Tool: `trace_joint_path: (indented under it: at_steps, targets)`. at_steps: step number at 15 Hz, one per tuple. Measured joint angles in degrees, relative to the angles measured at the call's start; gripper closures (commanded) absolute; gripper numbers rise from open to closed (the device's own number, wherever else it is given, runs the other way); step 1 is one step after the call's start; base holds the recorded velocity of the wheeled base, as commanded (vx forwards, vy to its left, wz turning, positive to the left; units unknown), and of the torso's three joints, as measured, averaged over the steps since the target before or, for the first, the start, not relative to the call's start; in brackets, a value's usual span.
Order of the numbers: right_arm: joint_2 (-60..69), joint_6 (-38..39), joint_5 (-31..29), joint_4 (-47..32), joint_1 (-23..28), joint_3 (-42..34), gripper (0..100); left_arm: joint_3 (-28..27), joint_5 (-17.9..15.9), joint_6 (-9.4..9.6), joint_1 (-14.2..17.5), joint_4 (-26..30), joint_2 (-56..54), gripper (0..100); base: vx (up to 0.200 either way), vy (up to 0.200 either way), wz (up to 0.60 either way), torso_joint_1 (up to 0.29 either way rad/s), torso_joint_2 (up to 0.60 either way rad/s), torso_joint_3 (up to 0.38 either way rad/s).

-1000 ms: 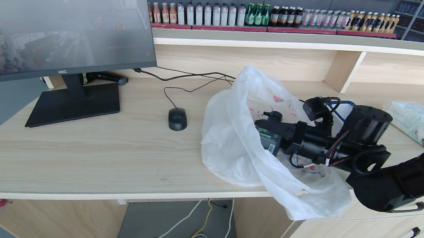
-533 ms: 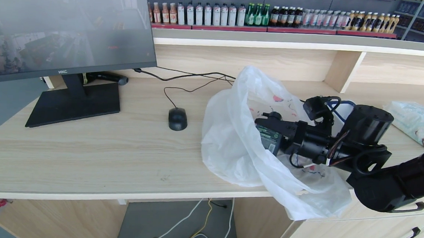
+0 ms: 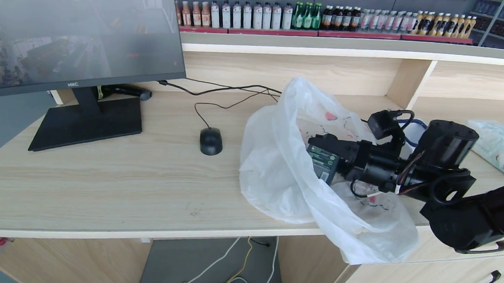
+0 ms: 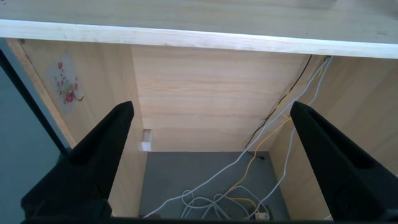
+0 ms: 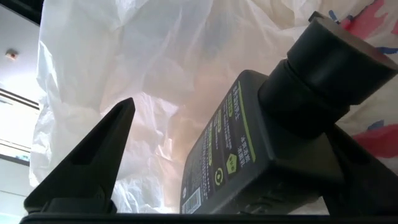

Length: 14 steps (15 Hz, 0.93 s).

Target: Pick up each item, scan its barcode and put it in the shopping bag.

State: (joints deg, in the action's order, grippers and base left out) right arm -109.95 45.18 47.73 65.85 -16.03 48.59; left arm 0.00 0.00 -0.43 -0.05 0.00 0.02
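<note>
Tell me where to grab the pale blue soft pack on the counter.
Probably from above, pinching the pale blue soft pack across its narrower width near the middle: it lies flat on the counter, its top exposed.

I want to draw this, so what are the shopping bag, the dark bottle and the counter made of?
Shopping bag: thin whitish plastic film, half see-through, crinkled and shiny. Dark bottle: probably plastic, with a dull dark body, black cap and printed label. Counter: pale wood grain, smooth; possibly laminate over board.
</note>
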Motion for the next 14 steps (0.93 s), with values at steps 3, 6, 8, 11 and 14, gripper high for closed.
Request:
trace_joint_path:
  at_steps: [3,6,8,11,14]
  targets:
    - [1.0,-6.4,-0.2,0.4,1.1,0.9,0,0.0,0.0,0.00,0.0,0.0,0.0,0,0.000,0.000,0.00,0.000,0.00,0.000]
    - [2.1,-10.7,-1.0,0.8,2.5,0.8,0,0.0,0.0,0.00,0.0,0.0,0.0,0,0.000,0.000,0.00,0.000,0.00,0.000]
    - [3.6,-11.2,-1.8,0.9,3.8,0.7,0,0.0,0.0,0.00,0.0,0.0,0.0,0,0.000,0.000,0.00,0.000,0.00,0.000]
    - [5.5,-14.2,-6.6,0.9,4.7,1.0,0,0.0,0.0,0.00,0.0,0.0,0.0,0,0.000,0.000,0.00,0.000,0.00,0.000]
    - [7.3,-22.2,-14.7,0.9,4.8,0.9,0,0.0,0.0,0.00,0.0,0.0,0.0,0,0.000,0.000,0.00,0.000,0.00,0.000]
